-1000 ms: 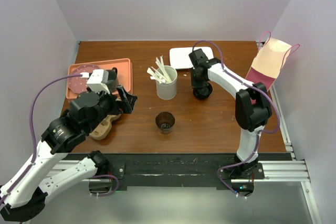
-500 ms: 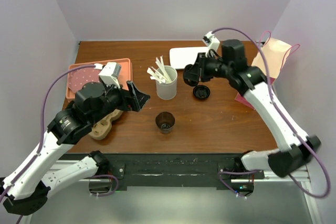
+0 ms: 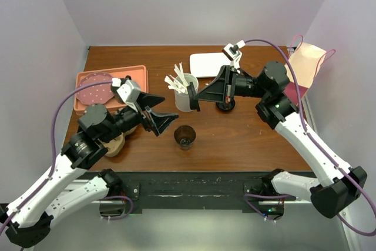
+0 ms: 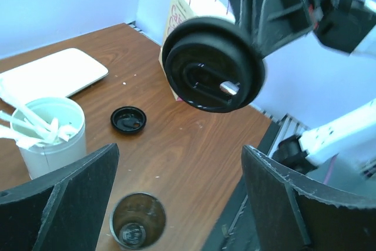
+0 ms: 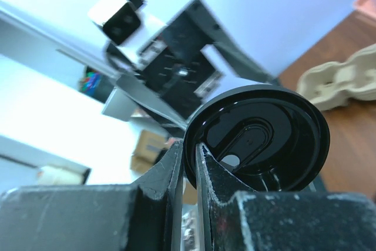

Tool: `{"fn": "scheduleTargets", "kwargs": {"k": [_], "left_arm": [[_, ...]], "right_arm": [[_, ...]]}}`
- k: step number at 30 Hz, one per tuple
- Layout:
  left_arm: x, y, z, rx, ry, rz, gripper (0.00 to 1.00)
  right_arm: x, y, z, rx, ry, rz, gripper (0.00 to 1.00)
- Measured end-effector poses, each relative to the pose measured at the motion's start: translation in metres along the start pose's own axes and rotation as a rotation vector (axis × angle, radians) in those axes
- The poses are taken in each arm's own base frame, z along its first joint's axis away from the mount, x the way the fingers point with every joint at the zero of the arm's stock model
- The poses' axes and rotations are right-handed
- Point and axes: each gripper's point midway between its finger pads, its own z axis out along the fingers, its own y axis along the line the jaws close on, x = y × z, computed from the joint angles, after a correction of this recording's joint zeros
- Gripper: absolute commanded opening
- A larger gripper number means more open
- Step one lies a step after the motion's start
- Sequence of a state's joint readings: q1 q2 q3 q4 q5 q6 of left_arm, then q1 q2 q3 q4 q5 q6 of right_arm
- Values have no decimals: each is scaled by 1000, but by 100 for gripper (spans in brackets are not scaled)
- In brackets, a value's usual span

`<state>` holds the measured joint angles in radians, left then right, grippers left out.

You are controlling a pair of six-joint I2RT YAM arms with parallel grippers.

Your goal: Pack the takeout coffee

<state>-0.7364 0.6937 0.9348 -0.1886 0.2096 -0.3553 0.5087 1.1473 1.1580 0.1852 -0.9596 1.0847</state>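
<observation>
The takeout coffee cup (image 3: 184, 136), small and dark brown, stands open with no lid at the middle front of the table; it also shows in the left wrist view (image 4: 137, 220). My right gripper (image 3: 195, 99) is shut on the rim of a round black lid (image 5: 258, 139) and holds it on edge in the air above and behind the cup, where the left wrist view also shows the lid (image 4: 212, 64). A second black lid (image 3: 226, 105) lies on the table under the right arm. My left gripper (image 3: 160, 120) is open and empty, just left of the cup.
A white cup of pale stirrers (image 3: 186, 93) stands behind the dark cup. A white tray (image 3: 210, 63) lies at the back. An orange tray (image 3: 138, 74) and a pulp cup carrier (image 3: 114, 143) are at the left. A paper bag (image 3: 302, 69) leans at the right wall.
My right gripper rose from the lid on the table and swung left, now holding a black lid on edge. My left gripper moved right, toward the dark cup.
</observation>
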Motion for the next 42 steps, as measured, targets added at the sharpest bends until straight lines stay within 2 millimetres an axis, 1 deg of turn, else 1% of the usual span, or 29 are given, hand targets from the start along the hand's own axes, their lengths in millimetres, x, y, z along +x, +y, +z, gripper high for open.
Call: {"fn": "scheduleTargets", "kwargs": {"k": [3, 6, 7, 10, 14, 18, 23, 26, 32, 33, 36, 37, 39, 40, 42], "left_arm": [[5, 0, 6, 28, 7, 65, 93], [7, 0, 13, 61, 13, 139, 93], [9, -1, 14, 74, 20, 165, 94], [11, -3, 14, 111, 27, 246, 95], [9, -10, 9, 167, 18, 363, 95], [7, -25, 6, 270, 17, 441, 93], [15, -46, 5, 416, 34, 465, 89], [20, -54, 6, 484, 43, 460, 88], [28, -63, 12, 578, 63, 457, 83], [30, -65, 13, 593, 65, 459, 82], [36, -68, 17, 637, 82, 457, 75], [37, -68, 17, 649, 86, 454, 68], [40, -71, 17, 675, 94, 449, 61], [41, -73, 16, 690, 95, 450, 54], [43, -76, 13, 719, 98, 449, 47]], "right_arm": [[3, 13, 1, -46, 17, 18, 10], [8, 31, 3, -118, 31, 17, 10], [13, 36, 3, -141, 51, 19, 10], [27, 41, 4, -171, 112, 34, 9], [50, 41, -2, -185, 207, 48, 8], [68, 36, -9, -174, 288, 48, 8], [81, 34, -13, -168, 345, 51, 8], [89, 34, -13, -178, 379, 55, 9], [100, 36, -12, -189, 423, 71, 9], [101, 35, -12, -191, 433, 77, 10], [104, 34, -10, -192, 452, 89, 10], [104, 33, -9, -191, 457, 91, 10], [105, 33, -9, -187, 464, 96, 10], [105, 33, -9, -186, 465, 96, 10], [105, 32, -9, -184, 469, 95, 10]]}}
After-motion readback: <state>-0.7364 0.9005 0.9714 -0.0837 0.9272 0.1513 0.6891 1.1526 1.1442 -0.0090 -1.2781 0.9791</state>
